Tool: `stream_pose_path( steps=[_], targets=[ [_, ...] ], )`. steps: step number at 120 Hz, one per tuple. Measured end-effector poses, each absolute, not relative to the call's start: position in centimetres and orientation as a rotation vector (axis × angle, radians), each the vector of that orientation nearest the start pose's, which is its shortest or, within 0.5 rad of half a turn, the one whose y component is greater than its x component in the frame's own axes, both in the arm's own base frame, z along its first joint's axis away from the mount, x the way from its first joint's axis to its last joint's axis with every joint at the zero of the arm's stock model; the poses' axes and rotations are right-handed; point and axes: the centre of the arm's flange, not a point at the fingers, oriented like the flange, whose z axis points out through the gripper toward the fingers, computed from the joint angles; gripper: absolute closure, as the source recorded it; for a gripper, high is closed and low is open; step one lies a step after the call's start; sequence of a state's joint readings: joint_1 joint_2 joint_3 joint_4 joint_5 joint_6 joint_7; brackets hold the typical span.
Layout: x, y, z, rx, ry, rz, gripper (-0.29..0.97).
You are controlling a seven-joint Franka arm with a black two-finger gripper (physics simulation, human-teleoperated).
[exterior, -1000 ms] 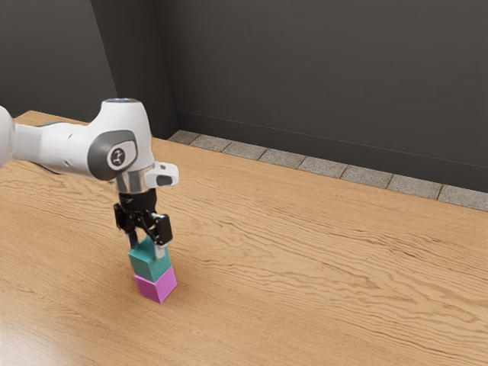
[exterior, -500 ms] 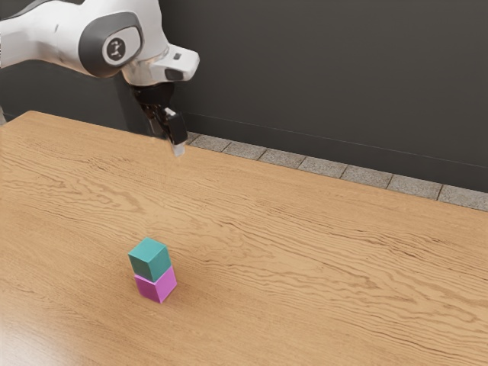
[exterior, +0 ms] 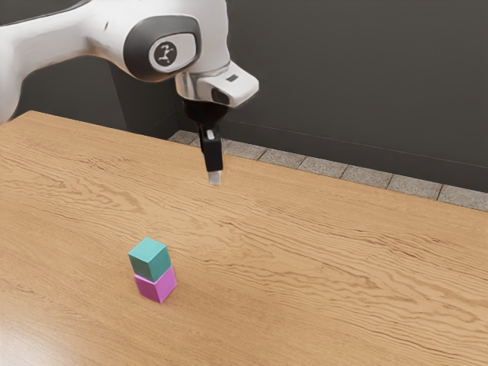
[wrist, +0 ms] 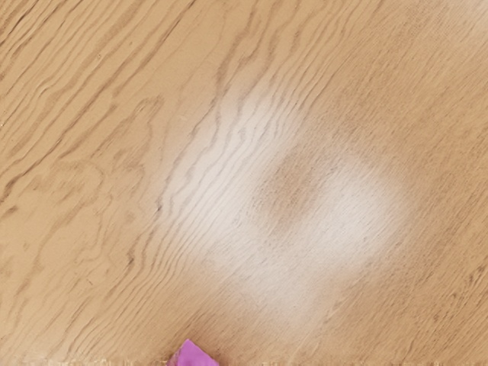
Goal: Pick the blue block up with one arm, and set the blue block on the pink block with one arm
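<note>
The gripper [exterior: 214, 171] hangs above the table [exterior: 343, 252], pointing straight down. It is seen edge-on as one narrow black shape with a pale tip, so whether it is wide or narrow cannot be told. It holds nothing.

Above the gripper, a white wrist housing [exterior: 221, 85] juts toward the exterior view's right. The arm [exterior: 91, 34] enters from the exterior view's upper left and bends downward at a joint. The joint's dark round cap [exterior: 165, 52] bears a small white emblem, too small to read.

The blue block [exterior: 148, 258], teal in hue, sits squarely on top of the pink block [exterior: 155, 286]. This two-block stack stands on the table, well apart from the gripper, lower and toward the exterior view's left.

In the wrist view, one corner of the pink block [wrist: 192, 356] shows against the wood grain, and a pale glare patch [wrist: 305, 206] lies on the table.

Behind the table run a grey paved strip [exterior: 366, 177] and a dark wall [exterior: 366, 69].
</note>
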State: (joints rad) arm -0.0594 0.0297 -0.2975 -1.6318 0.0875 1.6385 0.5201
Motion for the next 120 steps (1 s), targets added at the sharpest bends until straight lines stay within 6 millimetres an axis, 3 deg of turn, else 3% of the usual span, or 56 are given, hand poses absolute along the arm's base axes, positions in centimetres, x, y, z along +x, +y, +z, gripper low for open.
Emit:
stream_pose_path(
  steps=[34,43,52,67,102,120],
  targets=[
    [56.3,-5.8,58.4,-2.877,1.047,0.080,0.00],
    [56.5,-3.6,58.5,-2.893,1.005,0.083,0.00],
    [56.5,-2.7,58.5,-2.897,0.993,0.086,0.00],
    [56.4,-3.8,58.5,-2.881,1.040,0.086,0.00],
    [55.2,-12.0,58.6,-2.781,1.274,0.076,0.00],
    [54.6,-14.2,58.6,-2.749,1.338,0.073,0.00]
  ],
)
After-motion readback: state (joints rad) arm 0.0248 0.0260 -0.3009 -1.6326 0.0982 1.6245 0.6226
